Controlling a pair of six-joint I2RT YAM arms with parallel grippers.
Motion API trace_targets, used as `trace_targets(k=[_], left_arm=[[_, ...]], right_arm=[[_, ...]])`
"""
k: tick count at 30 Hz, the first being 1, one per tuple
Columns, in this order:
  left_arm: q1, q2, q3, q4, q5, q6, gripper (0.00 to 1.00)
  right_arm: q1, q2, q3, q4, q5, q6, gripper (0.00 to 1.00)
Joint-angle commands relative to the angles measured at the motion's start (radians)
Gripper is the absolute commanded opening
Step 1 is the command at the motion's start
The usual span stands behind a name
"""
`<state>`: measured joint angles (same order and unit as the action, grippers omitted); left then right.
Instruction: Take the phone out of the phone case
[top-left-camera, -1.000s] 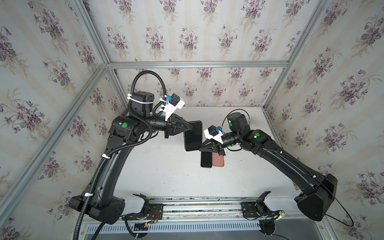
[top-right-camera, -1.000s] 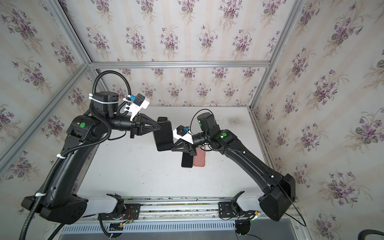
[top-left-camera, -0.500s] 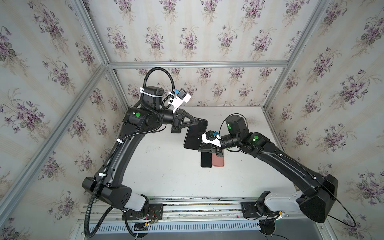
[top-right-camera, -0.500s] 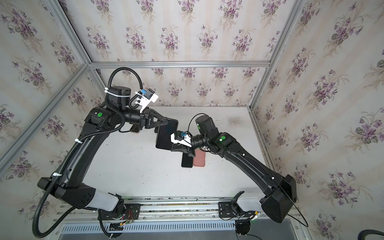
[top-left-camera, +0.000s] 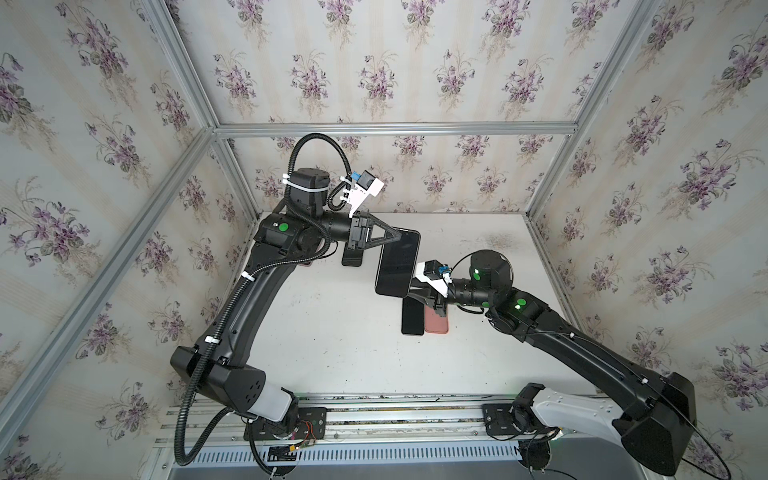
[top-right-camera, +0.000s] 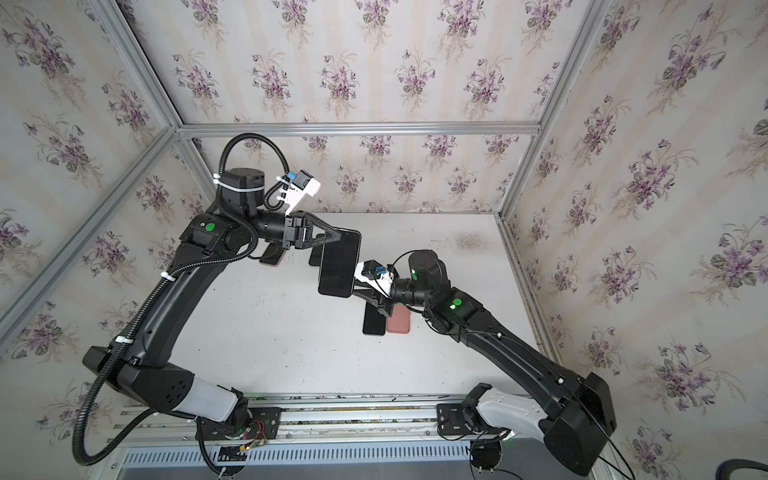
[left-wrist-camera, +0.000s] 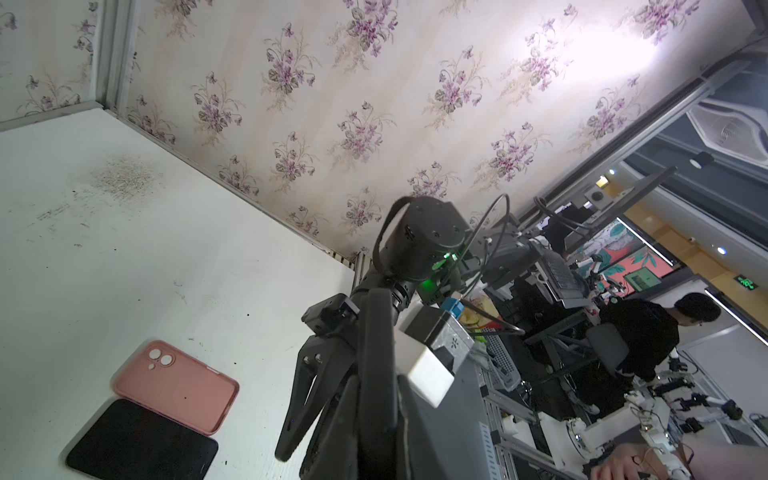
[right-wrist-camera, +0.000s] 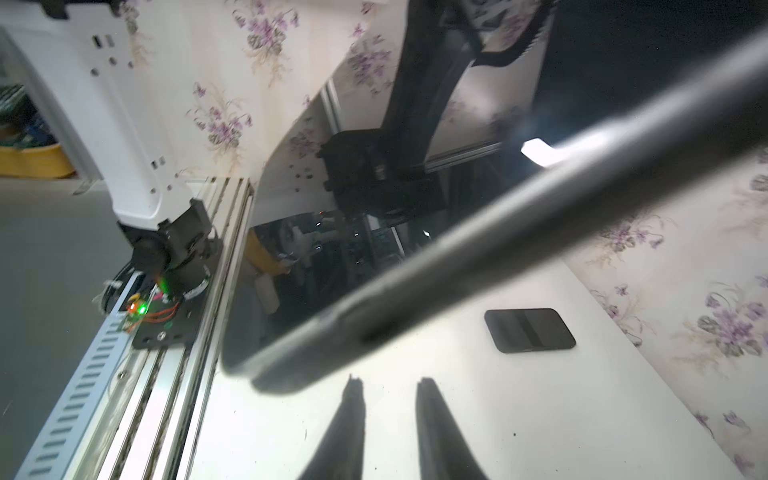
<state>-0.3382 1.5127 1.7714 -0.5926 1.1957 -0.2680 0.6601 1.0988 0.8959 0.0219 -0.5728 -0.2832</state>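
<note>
While the left gripper (top-left-camera: 402, 237) clamped the flat black cased phone (top-left-camera: 397, 266) mid-frame, the slightly parted, empty right gripper (right-wrist-camera: 388, 379) likely needed to seize its rim.

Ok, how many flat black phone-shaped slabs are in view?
3: raised slab in the left gripper; front slab beside the pink soft case on the white table; rear slab below that gripper. More may hide under the arm.
</note>
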Motion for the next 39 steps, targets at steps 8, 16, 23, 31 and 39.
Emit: trace_targets(k=[8, 16, 23, 31, 39], left_arm=[[0.056, -0.004, -0.34, 1.131, -0.134, -1.093, 0.0], [0.05, 0.006, -0.358, 1.133, -0.114, -1.105, 0.0], [0.049, -0.002, -0.374, 1.132, -0.111, -1.097, 0.0], [0.048, 0.001, -0.386, 1.133, -0.112, -1.09, 0.0], [0.048, 0.014, -0.376, 1.134, -0.117, -1.087, 0.0]], right_arm=[[0.001, -0.145, -0.143, 0.259, 0.165, 0.549, 0.49], [0.001, -0.092, -0.153, 0.462, 0.131, 0.723, 0.52], [0.001, -0.04, -0.131, 0.535, 0.133, 0.753, 0.54], [0.001, -0.027, -0.135, 0.584, 0.12, 0.773, 0.55], [0.001, -0.03, -0.142, 0.608, 0.098, 0.785, 0.59]])
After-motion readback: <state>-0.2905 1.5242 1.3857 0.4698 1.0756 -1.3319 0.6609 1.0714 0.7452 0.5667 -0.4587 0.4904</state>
